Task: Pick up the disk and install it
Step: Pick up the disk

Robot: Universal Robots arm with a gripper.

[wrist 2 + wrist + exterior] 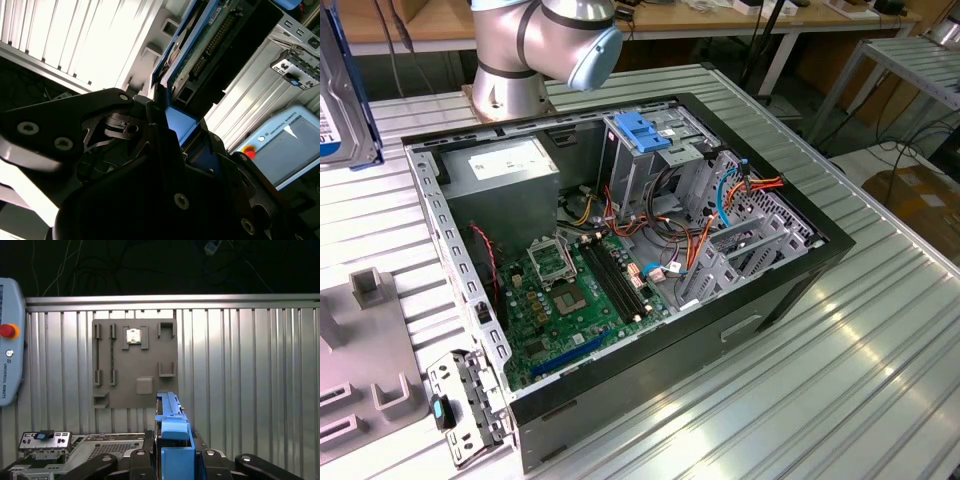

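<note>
The disk [338, 95] hangs in the air at the exterior view's left edge, above the slatted table and beside the open computer case [790, 290]. Its grey face and a blue side rail show there. In the first wrist view the disk [172, 432] appears edge-on, blue rail toward the camera, with my gripper [172, 460] shut on it from both sides. The second wrist view shows the disk's [210, 45] circuit-board side and blue rail rising out of my gripper [175, 135]. The black fingers [100, 135] press against the rail.
Inside the case sit a metal cage with a blue handle [645, 130], a grey power-supply box [505, 165], a green motherboard [575, 290] and loose cables [720, 200]. A grey fixture plate [134, 362] lies on the table. A teach pendant [7, 340] lies to the left of it in the first wrist view.
</note>
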